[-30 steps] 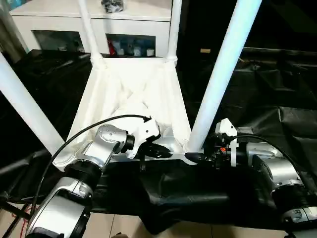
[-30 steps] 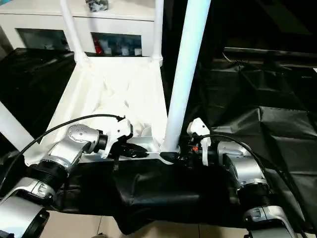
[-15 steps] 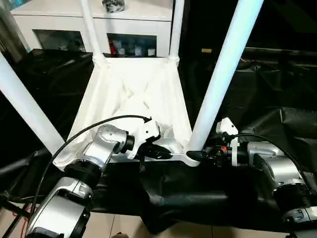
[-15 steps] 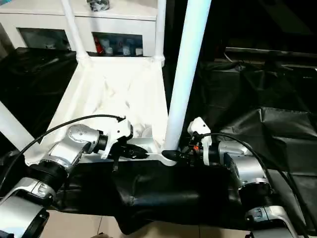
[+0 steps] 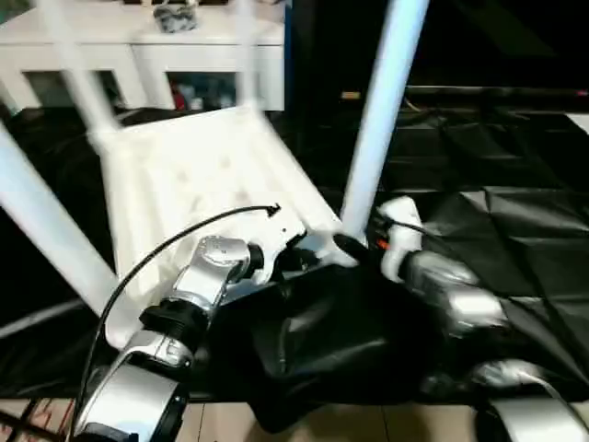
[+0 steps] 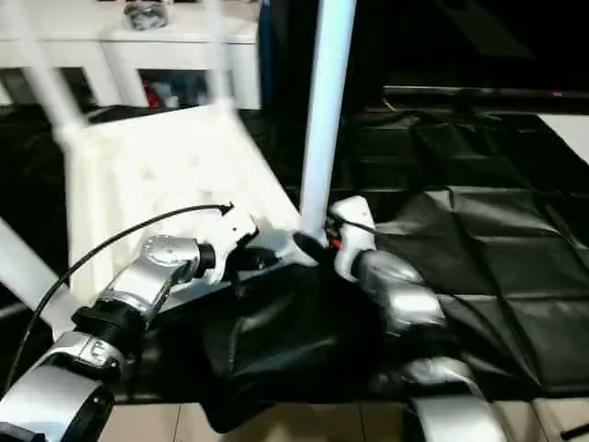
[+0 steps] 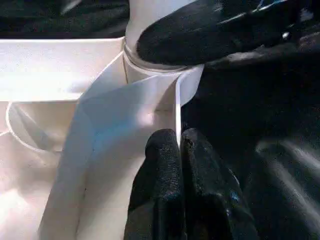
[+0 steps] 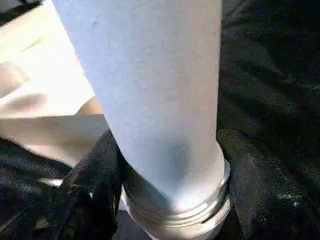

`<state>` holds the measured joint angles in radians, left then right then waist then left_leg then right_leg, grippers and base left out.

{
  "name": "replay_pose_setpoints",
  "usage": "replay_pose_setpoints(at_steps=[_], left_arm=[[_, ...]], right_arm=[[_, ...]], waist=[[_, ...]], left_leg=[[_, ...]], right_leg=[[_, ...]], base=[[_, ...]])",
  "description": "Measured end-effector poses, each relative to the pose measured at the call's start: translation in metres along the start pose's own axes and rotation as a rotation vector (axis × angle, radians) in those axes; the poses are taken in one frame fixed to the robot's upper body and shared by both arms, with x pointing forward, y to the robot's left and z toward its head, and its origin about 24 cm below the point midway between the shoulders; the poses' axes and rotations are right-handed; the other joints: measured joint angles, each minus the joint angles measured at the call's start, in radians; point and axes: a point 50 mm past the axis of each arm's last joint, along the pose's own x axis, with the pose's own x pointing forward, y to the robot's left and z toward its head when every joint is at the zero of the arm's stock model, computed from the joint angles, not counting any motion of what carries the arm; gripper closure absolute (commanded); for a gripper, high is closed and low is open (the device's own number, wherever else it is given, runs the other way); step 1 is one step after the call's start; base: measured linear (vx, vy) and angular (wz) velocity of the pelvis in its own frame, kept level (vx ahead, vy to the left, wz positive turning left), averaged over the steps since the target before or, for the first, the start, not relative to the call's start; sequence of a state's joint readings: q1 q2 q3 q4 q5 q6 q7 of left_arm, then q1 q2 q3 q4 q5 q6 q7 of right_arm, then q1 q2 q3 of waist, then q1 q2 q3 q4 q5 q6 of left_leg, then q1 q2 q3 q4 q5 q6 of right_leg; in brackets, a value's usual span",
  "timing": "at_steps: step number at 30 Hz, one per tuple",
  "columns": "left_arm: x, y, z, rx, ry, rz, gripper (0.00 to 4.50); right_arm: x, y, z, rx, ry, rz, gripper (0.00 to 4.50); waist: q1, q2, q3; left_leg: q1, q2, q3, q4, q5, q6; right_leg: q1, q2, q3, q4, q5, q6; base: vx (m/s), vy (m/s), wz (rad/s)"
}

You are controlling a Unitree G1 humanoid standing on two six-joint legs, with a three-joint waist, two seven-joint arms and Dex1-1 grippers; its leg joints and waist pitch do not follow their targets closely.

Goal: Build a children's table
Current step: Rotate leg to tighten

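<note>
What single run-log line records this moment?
left gripper: shut on tabletop rim | right gripper: around near-right leg base | table upside down, legs up

One white plastic rectangular table top (image 5: 198,175) lies upside down on one black crinkled sheet (image 5: 497,230). Four long white tube legs stand at its corners: the near right leg (image 5: 377,120), the near left leg (image 5: 46,230), and two blurred far legs (image 5: 74,78) (image 5: 247,55). One white cabinet (image 5: 138,46) stands behind.

Dim room, motion-blurred head views, overexposed white plastic, soft wrist close-ups
</note>
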<state>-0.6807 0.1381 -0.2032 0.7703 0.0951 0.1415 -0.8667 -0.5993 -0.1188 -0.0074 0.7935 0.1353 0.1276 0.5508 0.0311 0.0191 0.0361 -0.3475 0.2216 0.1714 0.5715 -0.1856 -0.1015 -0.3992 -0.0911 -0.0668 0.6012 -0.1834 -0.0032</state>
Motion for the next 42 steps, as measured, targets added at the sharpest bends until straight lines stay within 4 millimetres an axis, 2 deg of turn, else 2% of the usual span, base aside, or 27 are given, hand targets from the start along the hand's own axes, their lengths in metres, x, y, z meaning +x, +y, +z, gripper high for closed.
replay_pose_setpoints(at_steps=[2,4,7,11,15,20,25,27,32,42], left_arm=[[0.000,0.000,0.000,0.000,-0.001,0.001,4.50],[0.000,0.000,0.000,0.001,0.000,0.001,4.50],[0.000,-0.001,0.001,0.008,-0.001,-0.022,4.50],[-0.004,-0.002,0.001,0.028,-0.005,-0.090,4.50],[-0.012,-0.002,-0.001,0.047,-0.008,-0.156,4.50],[-0.022,-0.002,-0.005,0.076,0.004,-0.257,4.50],[-0.025,-0.004,-0.006,0.089,0.014,-0.318,4.50],[-0.026,-0.004,-0.007,0.090,0.017,-0.333,4.50],[-0.027,-0.005,-0.007,0.095,0.019,-0.357,4.50],[-0.027,-0.005,-0.008,0.097,0.019,-0.365,4.50]], right_arm=[[0.001,0.001,0.000,0.004,-0.006,0.002,1.56],[0.002,0.001,0.000,0.008,-0.005,0.005,1.13],[0.002,0.001,0.004,-0.035,0.002,0.038,1.09],[-0.007,-0.004,0.002,-0.089,0.004,0.133,1.09],[-0.020,-0.008,0.000,-0.147,0.014,0.260,1.09],[-0.044,-0.013,-0.005,-0.159,0.053,0.438,1.09],[-0.058,-0.015,-0.006,-0.146,0.099,0.532,1.09],[-0.061,-0.015,-0.006,-0.144,0.111,0.551,1.09],[-0.064,-0.014,-0.007,-0.142,0.124,0.563,1.62],[-0.065,-0.013,-0.007,-0.128,0.134,0.562,1.89]], waist=[[-0.001,0.000,0.000],[-0.002,0.000,0.000],[0.004,-0.002,0.000],[0.014,-0.002,0.000],[0.029,-0.003,0.000],[0.062,-0.006,0.003],[0.078,-0.006,0.003],[0.081,-0.005,0.003],[0.082,-0.005,0.003],[0.083,-0.005,0.002]], left_leg=[[0.000,0.000,0.000,0.000,0.000,0.000],[0.000,0.000,0.001,0.000,0.000,0.000],[-0.001,0.000,0.000,0.000,0.000,0.000],[-0.003,0.000,0.001,-0.003,0.000,0.000],[-0.005,0.001,0.001,-0.003,0.000,0.004],[-0.003,0.001,0.002,-0.002,0.001,0.005],[-0.003,0.001,0.003,-0.001,-0.001,0.003],[-0.003,0.001,0.004,-0.001,-0.001,0.003],[-0.004,0.001,0.004,-0.001,-0.001,0.003],[-0.003,0.001,0.003,-0.001,-0.001,0.002]], right_leg=[[0.000,0.000,0.000,0.000,0.002,-0.003],[0.000,0.000,0.000,-0.001,0.002,-0.003],[0.000,0.000,0.000,-0.001,0.001,-0.002],[-0.001,0.000,0.000,-0.005,0.001,-0.002],[-0.004,0.000,-0.001,-0.006,0.001,-0.002],[-0.003,-0.001,-0.001,-0.005,0.001,-0.002],[-0.003,-0.002,0.001,-0.005,0.001,-0.002],[-0.003,-0.002,0.001,-0.005,0.001,-0.002],[-0.003,-0.001,0.000,-0.005,0.001,-0.002],[-0.002,-0.001,0.001,-0.005,0.001,-0.002]], base=[[0.000,0.000,0.00],[0.000,0.000,0.00],[0.000,0.000,0.00],[0.000,0.000,0.00],[0.000,0.000,0.00],[0.000,0.000,0.00],[0.000,0.000,0.00],[0.000,0.000,0.00],[0.000,0.000,0.00],[0.000,0.000,0.00]])
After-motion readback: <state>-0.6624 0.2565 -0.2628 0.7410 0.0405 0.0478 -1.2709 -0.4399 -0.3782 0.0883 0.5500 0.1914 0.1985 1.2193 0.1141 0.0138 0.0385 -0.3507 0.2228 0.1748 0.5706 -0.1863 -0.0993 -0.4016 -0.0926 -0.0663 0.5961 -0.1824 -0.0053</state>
